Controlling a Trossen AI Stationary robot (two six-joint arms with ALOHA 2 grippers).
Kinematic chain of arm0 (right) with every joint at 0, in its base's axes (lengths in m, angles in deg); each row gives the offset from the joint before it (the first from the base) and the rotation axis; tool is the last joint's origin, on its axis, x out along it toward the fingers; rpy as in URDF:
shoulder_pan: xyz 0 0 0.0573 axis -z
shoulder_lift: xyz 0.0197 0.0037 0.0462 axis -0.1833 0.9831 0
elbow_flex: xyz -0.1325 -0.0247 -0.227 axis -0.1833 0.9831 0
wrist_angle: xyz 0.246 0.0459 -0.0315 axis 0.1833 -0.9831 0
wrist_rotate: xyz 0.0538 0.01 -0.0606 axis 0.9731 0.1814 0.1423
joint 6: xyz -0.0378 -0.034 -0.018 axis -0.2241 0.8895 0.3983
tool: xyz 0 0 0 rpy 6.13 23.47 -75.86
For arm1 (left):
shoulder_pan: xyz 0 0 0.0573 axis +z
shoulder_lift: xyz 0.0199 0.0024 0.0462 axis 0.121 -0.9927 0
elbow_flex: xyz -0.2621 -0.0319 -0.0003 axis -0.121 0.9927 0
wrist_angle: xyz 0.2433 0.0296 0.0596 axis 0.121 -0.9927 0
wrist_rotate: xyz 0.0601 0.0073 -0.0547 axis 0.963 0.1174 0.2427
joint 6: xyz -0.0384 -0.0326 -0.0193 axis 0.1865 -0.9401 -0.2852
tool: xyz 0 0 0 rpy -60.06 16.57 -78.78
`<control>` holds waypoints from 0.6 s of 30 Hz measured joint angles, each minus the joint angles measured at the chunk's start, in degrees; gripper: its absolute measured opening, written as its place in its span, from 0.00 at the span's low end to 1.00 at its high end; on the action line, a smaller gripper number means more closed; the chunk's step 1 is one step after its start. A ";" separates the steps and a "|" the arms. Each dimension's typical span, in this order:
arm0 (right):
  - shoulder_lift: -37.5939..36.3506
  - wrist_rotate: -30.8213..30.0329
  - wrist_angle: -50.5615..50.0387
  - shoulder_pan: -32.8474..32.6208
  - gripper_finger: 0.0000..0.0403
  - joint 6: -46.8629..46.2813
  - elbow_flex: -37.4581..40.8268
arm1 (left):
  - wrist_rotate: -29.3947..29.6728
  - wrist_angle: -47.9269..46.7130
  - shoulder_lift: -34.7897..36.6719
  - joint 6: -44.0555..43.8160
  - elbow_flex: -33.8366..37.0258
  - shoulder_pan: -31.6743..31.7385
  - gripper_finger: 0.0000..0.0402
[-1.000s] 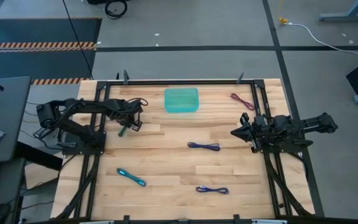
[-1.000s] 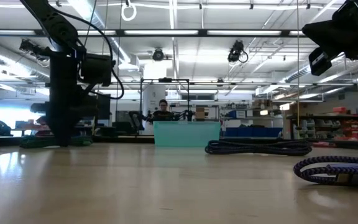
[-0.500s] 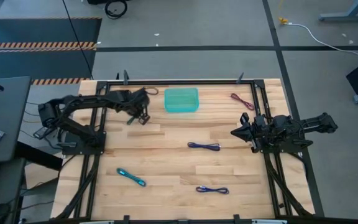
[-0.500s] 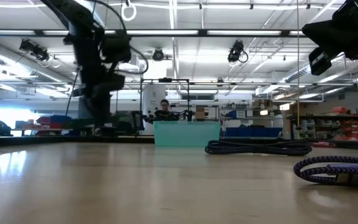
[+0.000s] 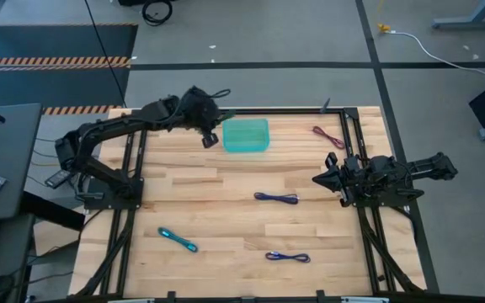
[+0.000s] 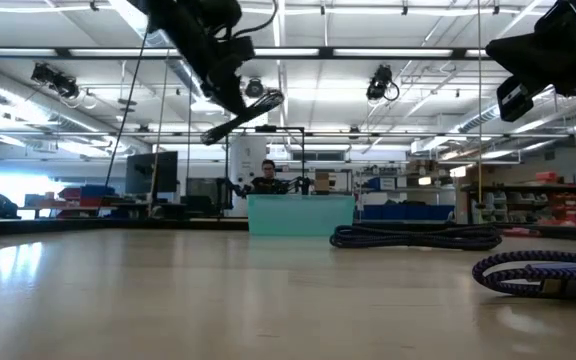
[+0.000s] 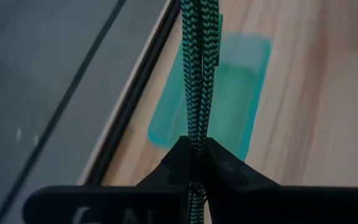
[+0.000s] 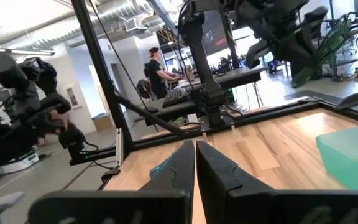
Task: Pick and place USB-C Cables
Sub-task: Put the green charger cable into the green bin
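- The left tool [image 5: 208,135] is hanging in the air just beside the tray [image 5: 246,135], near the bench's [image 5: 226,210] far edge.
- Its fingers [image 7: 219,168] are clamping the green cable [image 7: 197,74]; the left wrist view is showing the braided cord running out from between the tips, with the tray lying on the wood beyond it.
- In the low view the left tool is holding the cable well up off the bench, tilted.
- The right tool [image 5: 320,179] is waiting above the bench's right side, its fingers [image 8: 179,165] pressing together with nothing between them.
- The maroon cable [image 5: 328,136] is lying near the far right corner.
- One blue cable [image 5: 276,198] is lying mid-bench, the other [image 5: 288,257] nearer the front edge.
- The teal cable [image 5: 178,240] is lying front-left, well apart from the tray.
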 joint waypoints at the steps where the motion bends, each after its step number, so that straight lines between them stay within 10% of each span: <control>1: 0.00 0.02 -0.03 0.00 0.06 0.00 0.01 | -1.02 0.20 -1.26 1.36 -1.13 0.00 0.07; 18: 0.00 -0.04 -0.37 0.00 0.06 -0.04 0.00 | -5.02 -2.16 -25.85 12.29 -21.81 -2.07 0.07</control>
